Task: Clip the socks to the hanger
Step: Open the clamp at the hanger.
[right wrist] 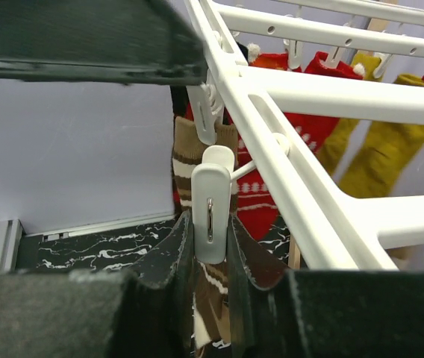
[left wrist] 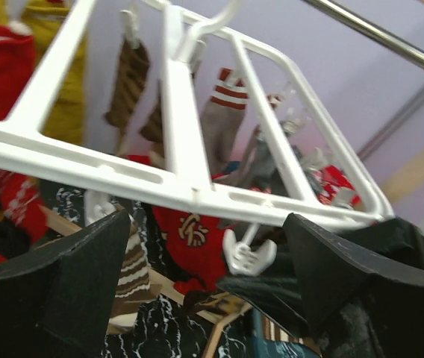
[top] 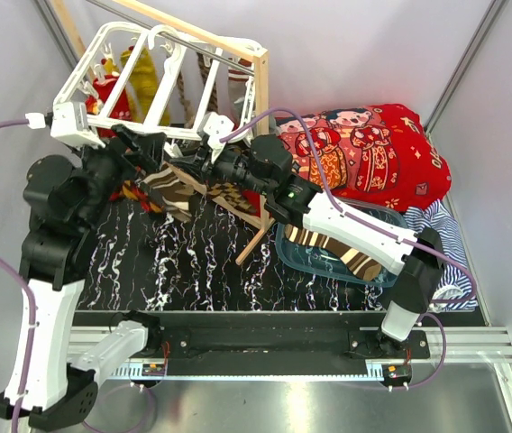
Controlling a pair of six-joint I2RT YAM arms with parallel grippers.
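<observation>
**Both arms at the hanger.** The white barred frame sits tilted at the far left, above the black marbled surface and beside the wooden rack.

(a) Left wrist view. My left gripper stands with its fingers wide apart and holds nothing. The hanger's near rim runs across the gap above them. One white clip dangles in the gap, touching neither finger.

(b) Right wrist view. My right gripper is clamped on a white clip in front of a brown-and-cream striped sock, just below the frame. The sock's fabric rises on both sides of a second clip; whether that clip bites the fabric I cannot tell. Pegged along the bars are red socks with white marks and mustard socks. The left wrist view also shows brown striped socks hanging there.

(c) Top view, right half. Another striped sock lies in a blue bin under my right arm, with the red blanket just behind it.
</observation>
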